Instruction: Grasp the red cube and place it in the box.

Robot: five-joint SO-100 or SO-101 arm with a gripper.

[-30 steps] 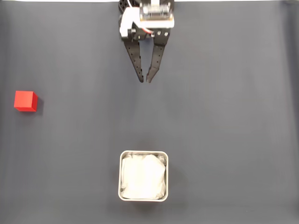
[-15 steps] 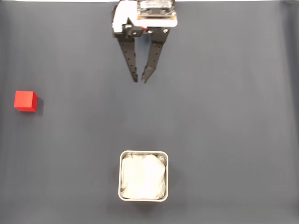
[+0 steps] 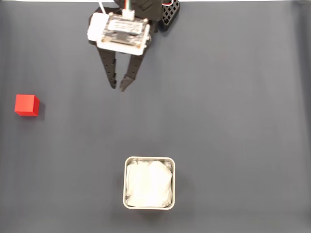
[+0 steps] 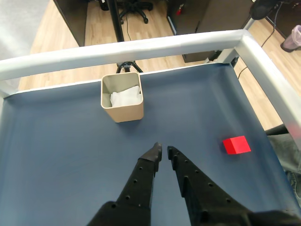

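Red cube (image 3: 26,105) sits at the far left of the dark worktop (image 3: 233,121) in the fixed view, well apart from the box (image 3: 149,159). Gripper (image 3: 118,87) empty, jaws nearly closed. Cube judged light, rigid; grip two opposite flat faces.

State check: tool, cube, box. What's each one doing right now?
tool: nearly shut, empty, above the mat, away from the cube
red cube: flat on the mat, untouched
box: upright, open, white lining inside, no cube
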